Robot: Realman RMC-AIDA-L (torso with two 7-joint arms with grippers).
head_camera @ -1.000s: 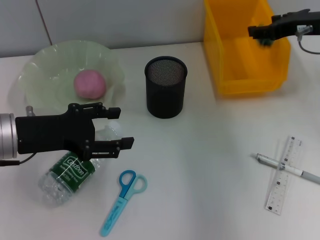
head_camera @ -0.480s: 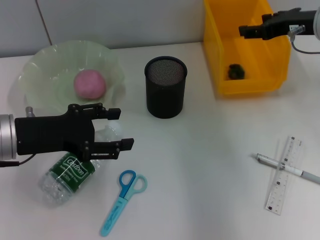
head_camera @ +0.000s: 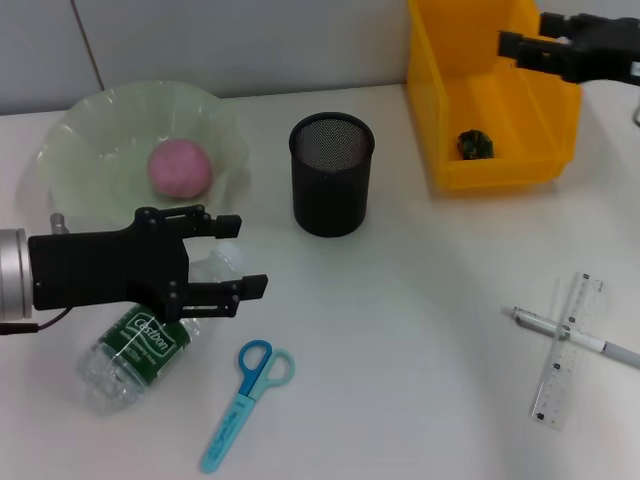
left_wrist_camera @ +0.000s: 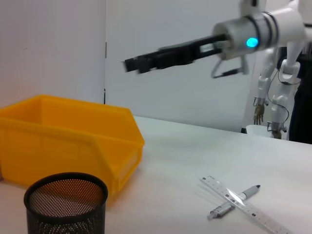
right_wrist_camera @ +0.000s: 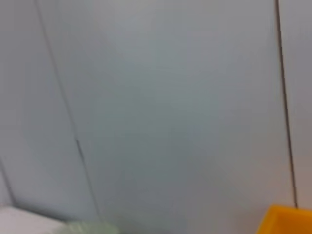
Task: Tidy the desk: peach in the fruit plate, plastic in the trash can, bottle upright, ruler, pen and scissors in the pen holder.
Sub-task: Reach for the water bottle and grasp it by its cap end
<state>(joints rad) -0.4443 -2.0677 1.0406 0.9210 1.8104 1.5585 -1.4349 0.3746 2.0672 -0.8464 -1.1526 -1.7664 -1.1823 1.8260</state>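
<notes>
The pink peach (head_camera: 180, 167) lies in the pale green fruit plate (head_camera: 80, 130). The clear bottle (head_camera: 135, 345) with a green label lies on its side at the front left. My left gripper (head_camera: 235, 256) is open and hovers over the bottle's neck end. The dark crumpled plastic (head_camera: 475, 144) lies inside the yellow bin (head_camera: 545, 110). My right gripper (head_camera: 515, 45) is open and empty above the bin's far right side; it also shows in the left wrist view (left_wrist_camera: 134, 63). The blue scissors (head_camera: 248, 400), the ruler (head_camera: 568, 350) and the pen (head_camera: 575, 337) lie on the table. The black mesh pen holder (head_camera: 332, 172) stands in the middle.
The pen lies across the ruler at the front right, also seen in the left wrist view as ruler (left_wrist_camera: 253, 210) and pen (left_wrist_camera: 229, 204). The yellow bin (left_wrist_camera: 73, 146) stands behind the pen holder (left_wrist_camera: 66, 202). A grey wall runs along the table's back.
The plastic dropped from my right gripper into the yellow bin. The right gripper then drew back to the right. The left arm has not moved.
</notes>
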